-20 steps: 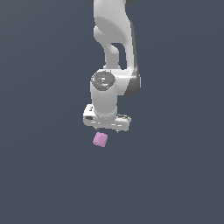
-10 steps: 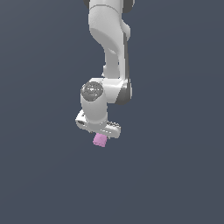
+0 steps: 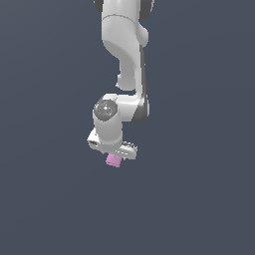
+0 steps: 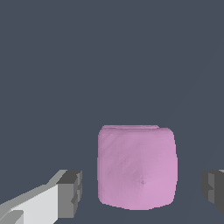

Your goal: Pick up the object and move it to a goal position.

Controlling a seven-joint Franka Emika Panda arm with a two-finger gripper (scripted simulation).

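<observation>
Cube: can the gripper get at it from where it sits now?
Probably yes. In the wrist view the cube lies between the open fingers, with a gap on each side and nothing between. The exterior view shows the gripper right above it.

Cube: directly beneath the gripper, not touching its underside.
Fingers: one on each side of the cube, gaps between.
Arm: above the gripper.

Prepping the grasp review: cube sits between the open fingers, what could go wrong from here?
1. The pink cube has a gap to each finger in the wrist view; if one touches first, it could push or turn the cube.
2. In the exterior view the gripper hides the upper edge of the cube, so depth is hard to confirm.
</observation>
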